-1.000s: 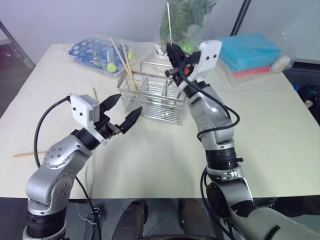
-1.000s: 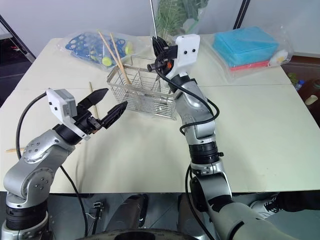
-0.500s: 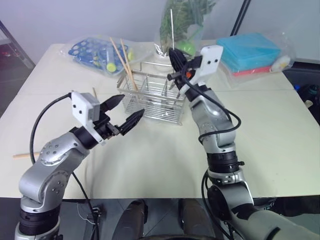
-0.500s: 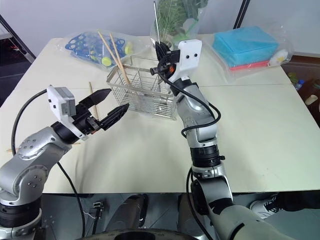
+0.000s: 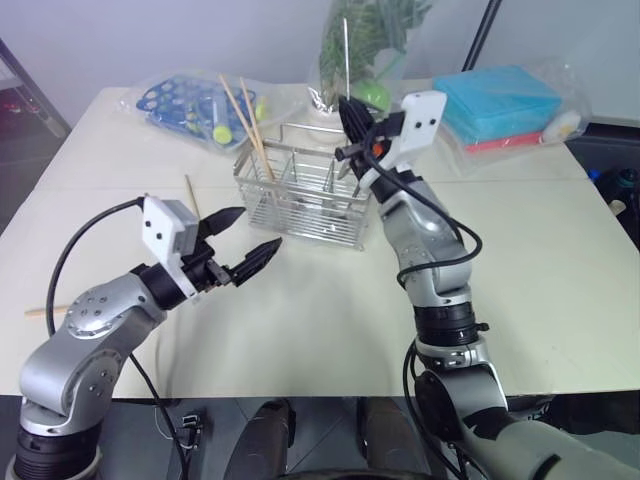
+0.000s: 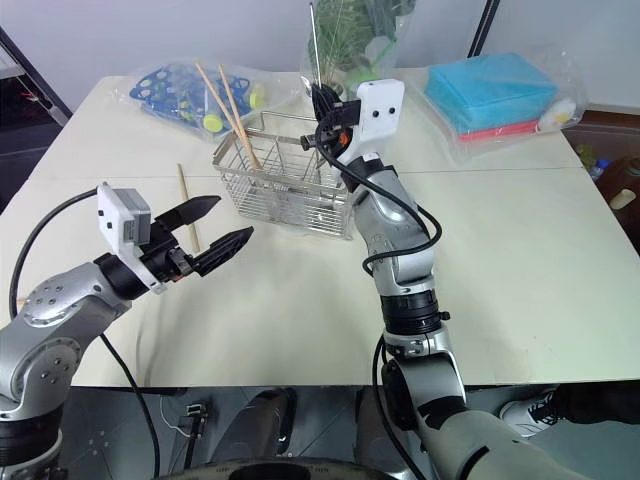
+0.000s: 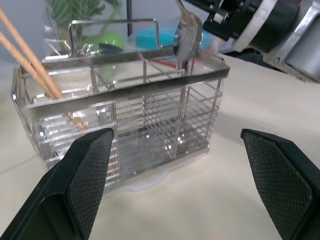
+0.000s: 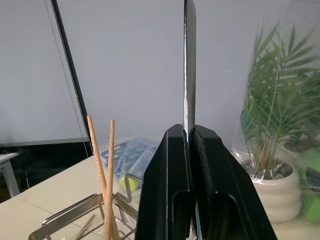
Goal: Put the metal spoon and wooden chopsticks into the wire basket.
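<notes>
**Spoon held bowl-down over the basket; two chopsticks loose on the counter**

Right tool (image 5: 352,120): fingers pressed together on the metal spoon (image 7: 187,37), gripping the handle partway along. The handle tip stands up past the fingers and the bowl hangs below, just above the top rim of the wire basket (image 5: 300,195) at its right end. Holding it upright, bowl first, suits a drop into one of the narrow upright compartments; judged: the spoon is lined up over an end cell but not yet lowered in.

Left tool (image 5: 243,245): jaws spread wide, nothing between them. It hangs above the counter (image 5: 560,260), in front of the basket and short of it, pointing toward its front wall. Judged: parked clear of the right arm's path, free for the next pick.

Wooden chopsticks:
- two (image 5: 248,125) already in the basket's left compartment, leaning out up and to the left, since they are longer than the cell is deep;
- one chopstick (image 6: 184,205) lying flat on the counter just left of the basket;
- one more chopstick (image 5: 45,310) near the counter's left edge, partly hidden behind the left arm.

Remaining, judged: release the spoon, then fetch both loose sticks. Risk: the spoon bowl catching on a rim wire.
</notes>
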